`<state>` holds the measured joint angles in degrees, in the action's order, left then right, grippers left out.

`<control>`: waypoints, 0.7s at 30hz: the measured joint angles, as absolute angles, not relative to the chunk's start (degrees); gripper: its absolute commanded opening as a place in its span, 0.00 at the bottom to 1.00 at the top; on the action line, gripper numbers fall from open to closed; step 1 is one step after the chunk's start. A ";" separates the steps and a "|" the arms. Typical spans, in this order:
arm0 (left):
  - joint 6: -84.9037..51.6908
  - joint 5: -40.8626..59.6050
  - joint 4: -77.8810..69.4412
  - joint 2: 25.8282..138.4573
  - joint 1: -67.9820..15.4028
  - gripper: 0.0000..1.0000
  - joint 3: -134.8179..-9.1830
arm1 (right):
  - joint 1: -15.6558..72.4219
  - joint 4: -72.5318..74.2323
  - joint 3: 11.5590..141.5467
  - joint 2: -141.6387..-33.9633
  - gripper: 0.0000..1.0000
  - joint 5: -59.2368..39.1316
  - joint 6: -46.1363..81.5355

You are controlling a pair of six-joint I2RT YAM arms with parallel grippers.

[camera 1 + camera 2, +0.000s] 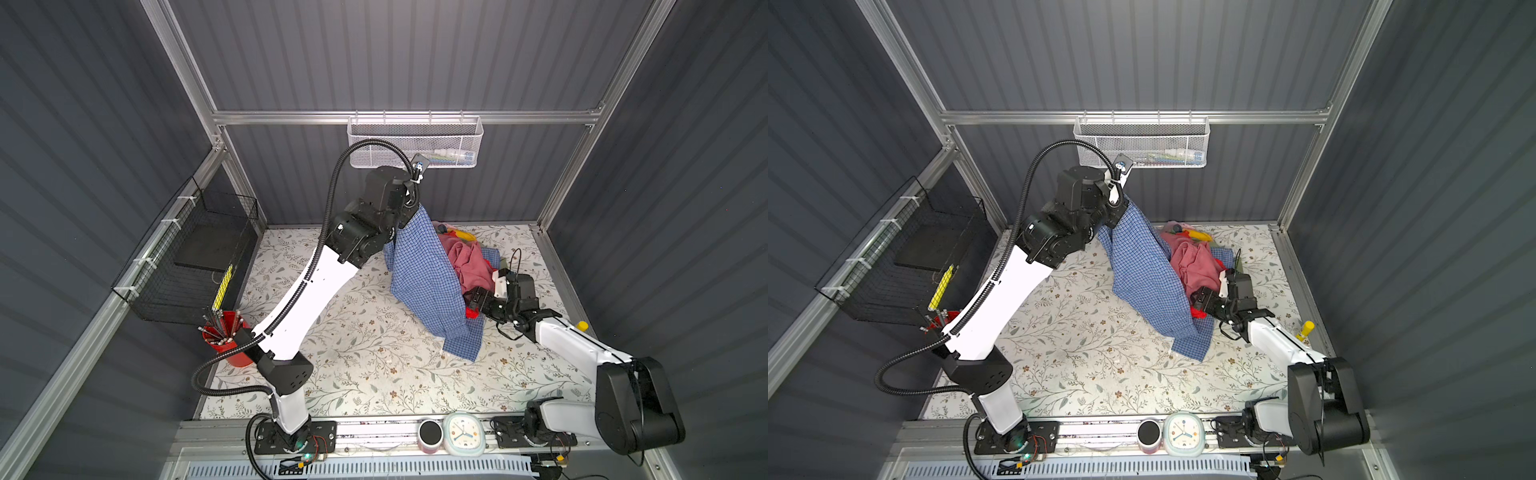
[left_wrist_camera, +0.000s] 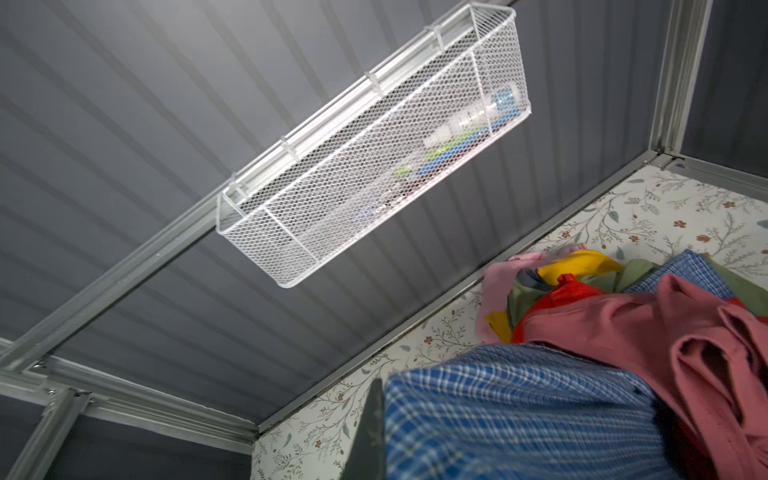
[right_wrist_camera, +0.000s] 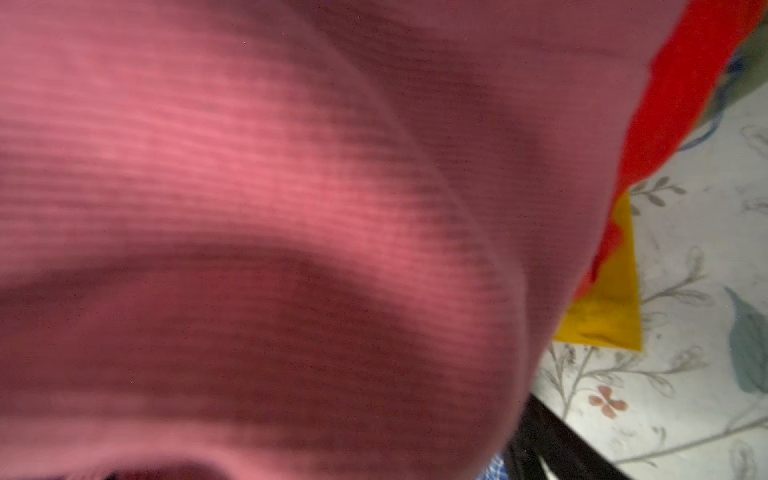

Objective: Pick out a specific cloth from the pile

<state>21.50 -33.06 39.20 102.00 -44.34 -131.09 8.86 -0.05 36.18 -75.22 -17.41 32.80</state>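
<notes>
Left gripper point(image 1: 413, 206) is up high, fingers clenched on the top edge of the large blue-and-white small-checked thin woven shirt point(image 1: 428, 274). The shirt hangs as a sheet with its hem on the floral desk point(image 1: 353, 353). 1 blue corner shows beyond the mixed heap of garments point(image 1: 465, 249), so it looks not yet free. Right gripper point(image 1: 473, 299) sits against the dusty-pink garment point(image 1: 469, 266) at the heap's edge; its fingers are spread, not gripping. I'd pin the heap low with the right, draw the left up and away slowly, and watch for pink riding along.
</notes>
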 measured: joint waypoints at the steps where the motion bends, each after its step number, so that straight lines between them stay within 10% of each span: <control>1: 22.02 -33.45 38.63 101.38 -44.34 0.00 -131.09 | 8.80 -0.01 36.36 -75.57 0.92 -17.39 32.82; 21: 24.84 -26.83 33.71 100.88 -44.34 0.00 -137.53 | 7.55 0.23 37.71 -78.35 0.99 -17.28 33.15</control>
